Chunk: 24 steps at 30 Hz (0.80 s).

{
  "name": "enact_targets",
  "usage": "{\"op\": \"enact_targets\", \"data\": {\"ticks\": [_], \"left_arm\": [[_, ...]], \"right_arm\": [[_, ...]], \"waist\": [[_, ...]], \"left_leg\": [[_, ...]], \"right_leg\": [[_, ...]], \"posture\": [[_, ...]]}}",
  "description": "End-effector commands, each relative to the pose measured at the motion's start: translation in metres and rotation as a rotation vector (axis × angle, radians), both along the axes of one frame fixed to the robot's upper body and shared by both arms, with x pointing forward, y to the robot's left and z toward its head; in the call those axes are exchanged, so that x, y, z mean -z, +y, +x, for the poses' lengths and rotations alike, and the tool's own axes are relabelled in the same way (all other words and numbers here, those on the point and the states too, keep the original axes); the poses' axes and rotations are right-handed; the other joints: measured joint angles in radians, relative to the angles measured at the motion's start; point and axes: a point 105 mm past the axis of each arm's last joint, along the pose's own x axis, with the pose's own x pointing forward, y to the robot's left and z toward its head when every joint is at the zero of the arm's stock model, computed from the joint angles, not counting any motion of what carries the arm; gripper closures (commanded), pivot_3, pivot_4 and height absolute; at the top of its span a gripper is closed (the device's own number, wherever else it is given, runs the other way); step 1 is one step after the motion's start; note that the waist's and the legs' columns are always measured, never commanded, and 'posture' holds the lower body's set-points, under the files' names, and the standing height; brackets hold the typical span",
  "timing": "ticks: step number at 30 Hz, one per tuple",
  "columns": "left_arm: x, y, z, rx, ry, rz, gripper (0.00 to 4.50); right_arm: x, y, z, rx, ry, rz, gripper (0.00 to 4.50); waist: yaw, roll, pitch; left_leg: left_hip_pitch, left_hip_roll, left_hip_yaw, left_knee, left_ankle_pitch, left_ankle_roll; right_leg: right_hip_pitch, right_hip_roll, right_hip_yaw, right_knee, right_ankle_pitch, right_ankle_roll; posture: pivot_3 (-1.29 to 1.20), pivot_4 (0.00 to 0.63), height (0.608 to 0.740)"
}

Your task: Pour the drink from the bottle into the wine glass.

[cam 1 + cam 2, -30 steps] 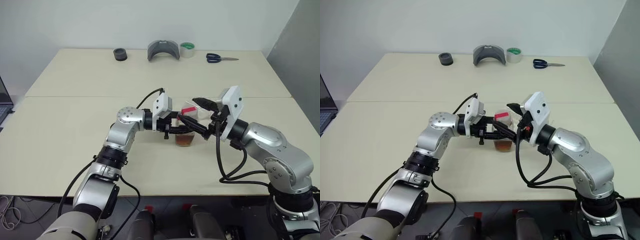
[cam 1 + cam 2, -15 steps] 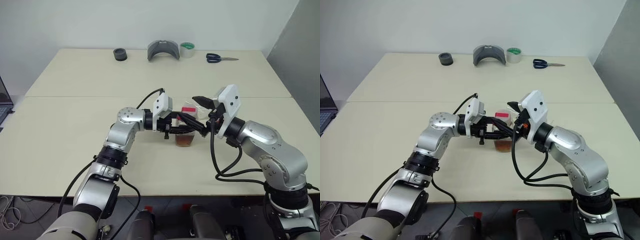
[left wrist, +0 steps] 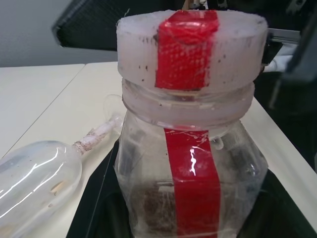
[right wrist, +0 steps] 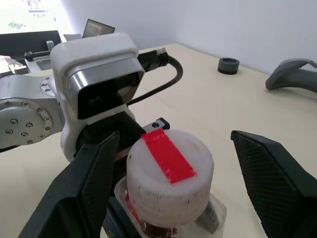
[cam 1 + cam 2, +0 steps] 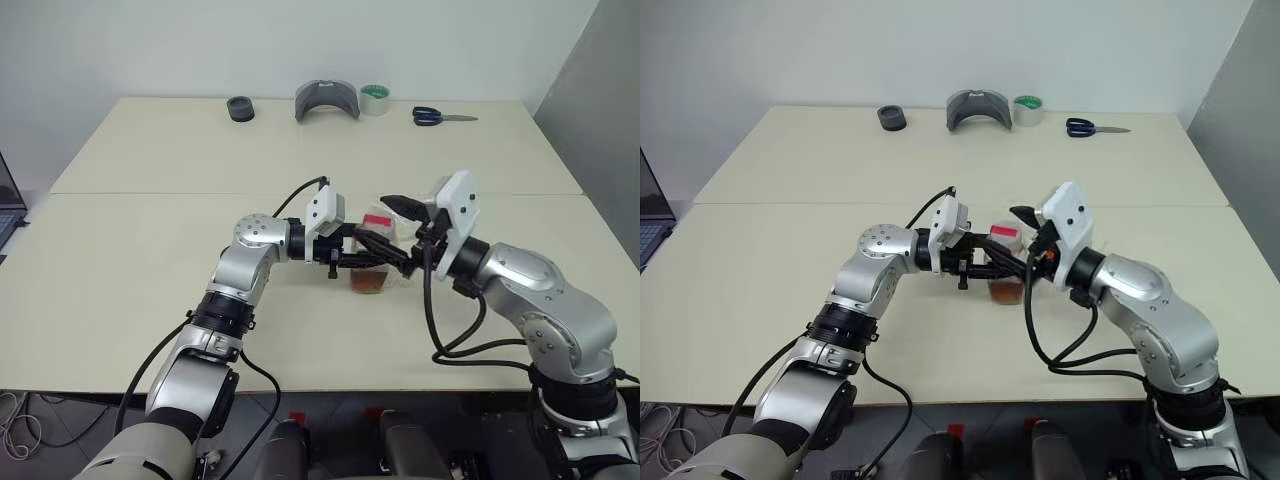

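Note:
The bottle (image 5: 371, 250) stands upright on the table (image 5: 150, 240), clear and squarish, with a red strip (image 3: 190, 173) down its side. A little reddish-brown drink (image 5: 368, 283) lies at its bottom. My left gripper (image 5: 396, 262) is shut on the bottle's body from the left. My right gripper (image 4: 174, 144) is open and level with the whitish cap (image 4: 171, 171). One finger (image 4: 91, 186) is close beside the cap, the other (image 4: 270, 171) well apart. The wine glass (image 3: 37, 173) lies on its side beside the bottle.
Along the table's far edge are a black roll (image 5: 240, 109), a grey curved holder (image 5: 327, 100), a green tape roll (image 5: 375, 98) and blue-handled scissors (image 5: 440, 117). A laptop's edge (image 5: 6, 212) shows at the far left.
My right gripper's fingers are still open around the cap. The left gripper and the bottle have not moved.

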Motion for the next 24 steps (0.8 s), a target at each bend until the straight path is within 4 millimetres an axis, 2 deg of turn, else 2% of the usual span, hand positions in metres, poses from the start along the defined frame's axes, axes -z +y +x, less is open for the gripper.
{"op": "enact_targets", "data": {"ticks": [1, 4, 16, 24], "left_arm": [[-0.015, 0.0, -0.003, 0.013, -0.055, -0.037, 2.7], [-0.015, 0.001, -0.002, 0.012, -0.054, -0.035, 2.7], [-0.016, 0.002, -0.005, 0.028, -0.028, -0.039, 2.7], [-0.018, 0.002, -0.006, 0.033, -0.018, -0.042, 2.71]], "right_arm": [[-0.01, 0.0, -0.007, -0.023, -0.047, -0.001, 1.55], [-0.01, -0.001, -0.007, -0.031, -0.049, -0.005, 2.59], [-0.012, 0.001, -0.011, -0.119, -0.066, -0.009, 2.64], [-0.025, -0.004, -0.012, -0.183, -0.053, 0.114, 2.64]], "waist": [[0.0, 0.0, 0.0], [0.0, 0.0, 0.0], [0.0, 0.0, 0.0], [0.0, 0.0, 0.0]], "left_leg": [[0.0, 0.0, 0.0, 0.0, 0.0, 0.0], [0.0, 0.0, 0.0, 0.0, 0.0, 0.0], [0.0, 0.0, 0.0, 0.0, 0.0, 0.0], [0.0, 0.0, 0.0, 0.0, 0.0, 0.0]], "right_leg": [[0.0, 0.0, 0.0, 0.0, 0.0, 0.0], [0.0, 0.0, 0.0, 0.0, 0.0, 0.0], [0.0, 0.0, 0.0, 0.0, 0.0, 0.0], [0.0, 0.0, 0.0, 0.0, 0.0, 0.0]], "posture": [[0.0, 0.15, 0.74], [0.0, 0.15, 0.74], [0.0, 0.15, 0.74], [0.0, 0.15, 0.74]]}}
